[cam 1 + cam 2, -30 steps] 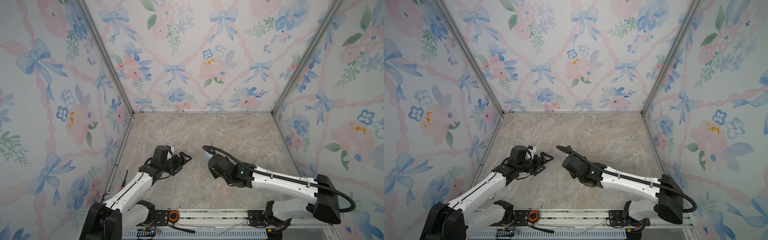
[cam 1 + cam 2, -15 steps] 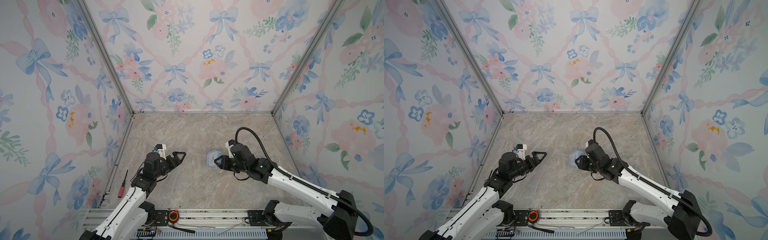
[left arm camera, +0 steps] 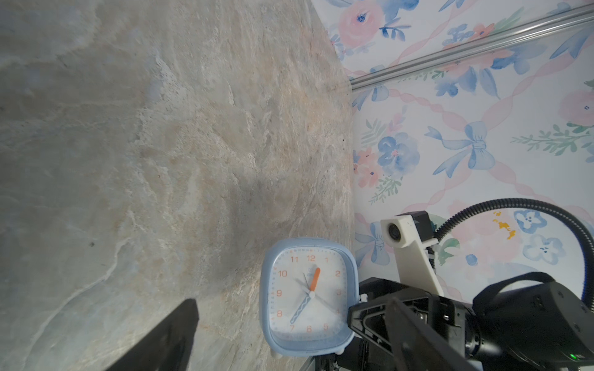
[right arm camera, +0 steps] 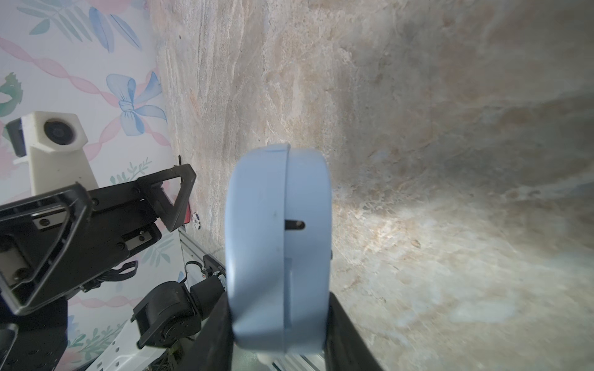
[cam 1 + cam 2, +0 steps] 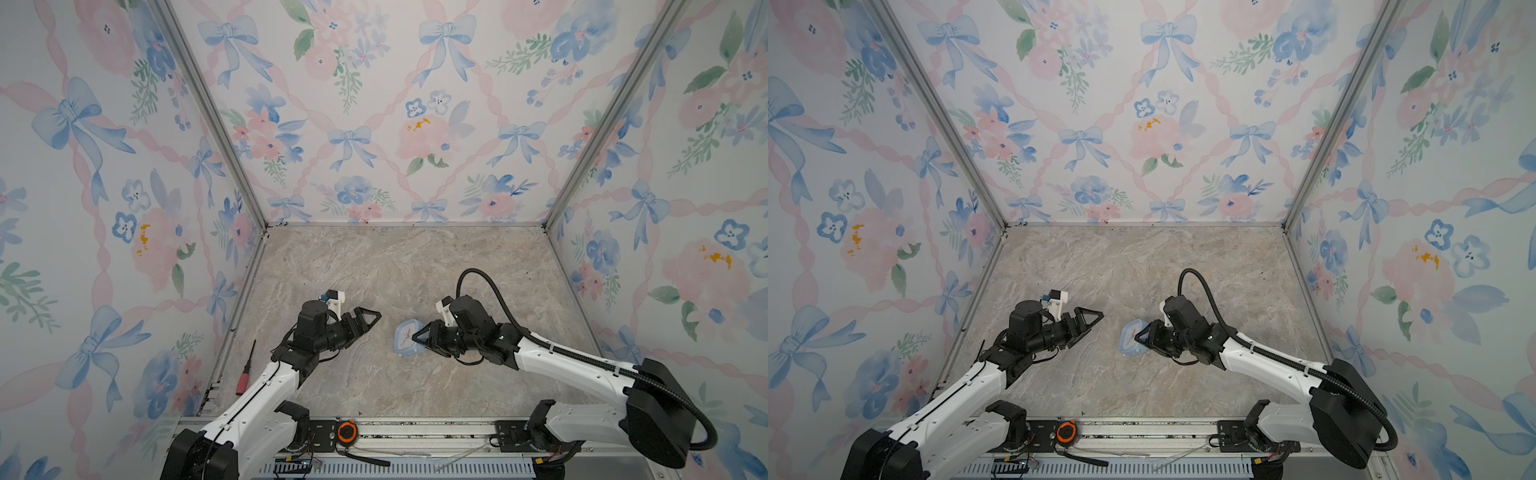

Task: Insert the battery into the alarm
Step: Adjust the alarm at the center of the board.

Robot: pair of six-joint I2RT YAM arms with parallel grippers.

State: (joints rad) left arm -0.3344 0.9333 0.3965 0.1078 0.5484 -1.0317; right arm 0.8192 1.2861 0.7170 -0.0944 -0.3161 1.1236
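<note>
Alarm in right fingers has come nearer the open left fingers.

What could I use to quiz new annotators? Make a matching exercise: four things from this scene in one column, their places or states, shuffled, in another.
Things:
1. alarm
2. left gripper
3. screwdriver
4. tape measure

Places or states:
A. on the front rail
B. open, holding nothing
C. clamped in the right gripper
D. lying at the left edge of the table

Pairs: 1-C, 2-B, 3-D, 4-A.
</note>
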